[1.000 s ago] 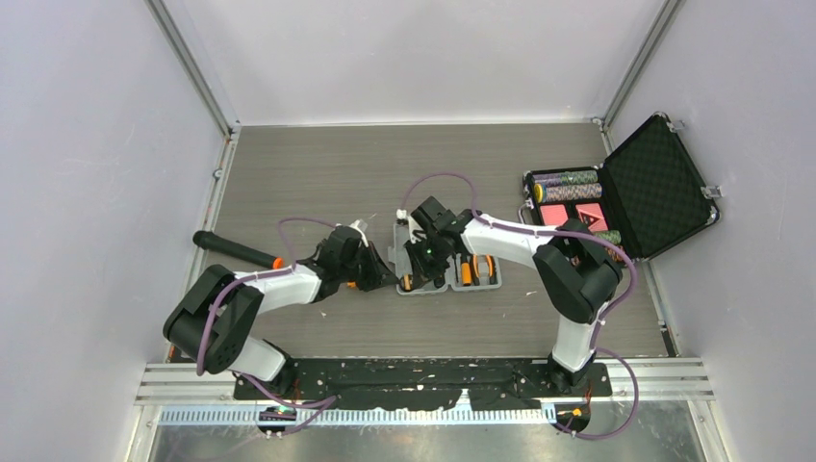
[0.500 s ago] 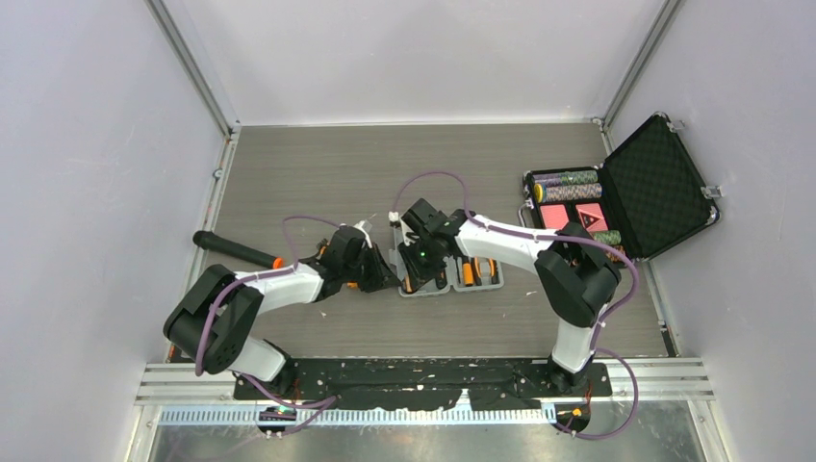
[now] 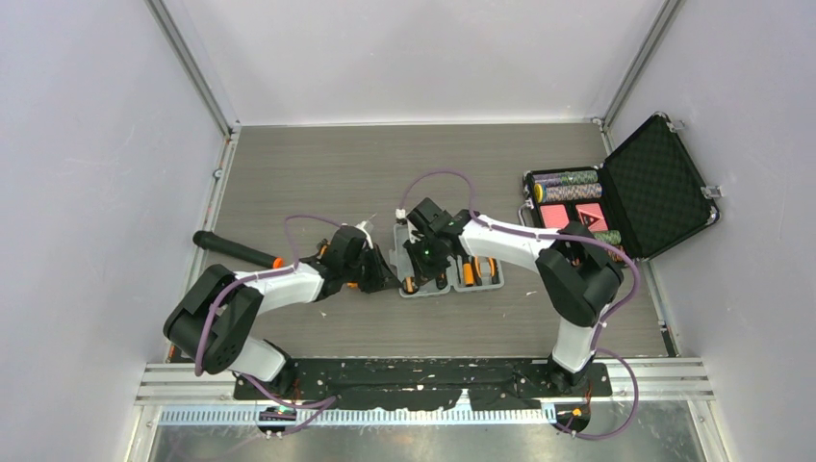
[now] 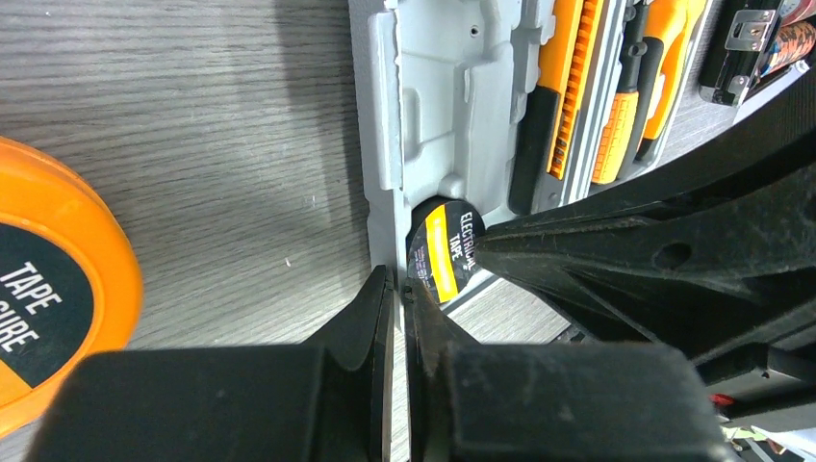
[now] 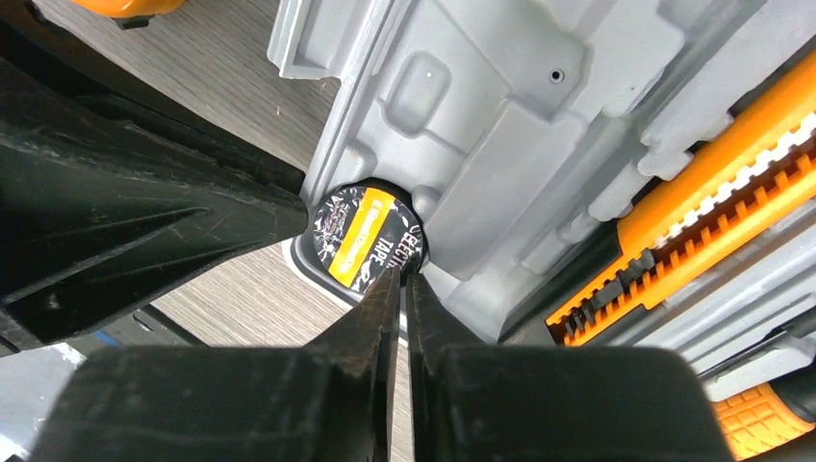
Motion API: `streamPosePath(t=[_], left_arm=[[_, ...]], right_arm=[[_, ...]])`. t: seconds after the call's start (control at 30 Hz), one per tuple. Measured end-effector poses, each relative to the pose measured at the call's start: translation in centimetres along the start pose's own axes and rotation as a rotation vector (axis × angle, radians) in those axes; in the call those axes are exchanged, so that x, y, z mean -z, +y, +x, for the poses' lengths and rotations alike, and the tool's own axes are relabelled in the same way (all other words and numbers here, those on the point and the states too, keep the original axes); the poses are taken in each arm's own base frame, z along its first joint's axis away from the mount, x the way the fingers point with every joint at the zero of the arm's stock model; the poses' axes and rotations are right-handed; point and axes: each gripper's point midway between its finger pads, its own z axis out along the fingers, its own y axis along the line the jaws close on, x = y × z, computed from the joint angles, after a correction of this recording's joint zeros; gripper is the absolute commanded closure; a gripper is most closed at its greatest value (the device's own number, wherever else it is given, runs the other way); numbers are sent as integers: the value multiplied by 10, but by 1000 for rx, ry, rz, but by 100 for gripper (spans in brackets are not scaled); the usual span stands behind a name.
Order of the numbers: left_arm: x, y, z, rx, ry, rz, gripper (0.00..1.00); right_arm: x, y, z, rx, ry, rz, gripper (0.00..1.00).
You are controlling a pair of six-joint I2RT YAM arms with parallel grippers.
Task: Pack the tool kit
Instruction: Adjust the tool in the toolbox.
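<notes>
Grey case [image 3: 448, 276] lies open flat on the table [image 3: 337, 173], moulded slots up, with both grippers meeting over its left end. Electrical tape roll [image 5: 362, 236] sits at the case's round corner recess, just ahead of both sets of fingertips.

Right gripper [image 5: 396, 279]: fingers pressed together with only a thin slit, tips against the roll's edge, nothing seen between them.

Left gripper [image 4: 396, 284]: likewise closed to a slit, tips at the case's outer wall just beside the roll.

Orange-handled tools [image 4: 568, 87] fill slots beyond the left fingertips, to their right. Tape measure [image 4: 48, 289] is on the table left of the left gripper, apart from the case. Black foam-lined case [image 3: 654, 188] is open, well right of the right arm
</notes>
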Motion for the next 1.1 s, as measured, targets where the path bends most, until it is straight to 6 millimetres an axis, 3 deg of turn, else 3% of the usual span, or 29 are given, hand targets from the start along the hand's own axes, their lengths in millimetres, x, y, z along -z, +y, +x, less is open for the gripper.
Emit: streamPosePath(t=[0.73, 0.9, 1.1], left_arm=[[0, -1, 1, -2, 10, -2, 94], [0, -1, 0, -2, 5, -1, 78], [16, -13, -12, -46, -50, 4, 51]], right_arm=[[-14, -9, 14, -57, -35, -69, 95], [-11, -7, 12, -50, -53, -78, 92], [0, -2, 2, -7, -77, -59, 74]])
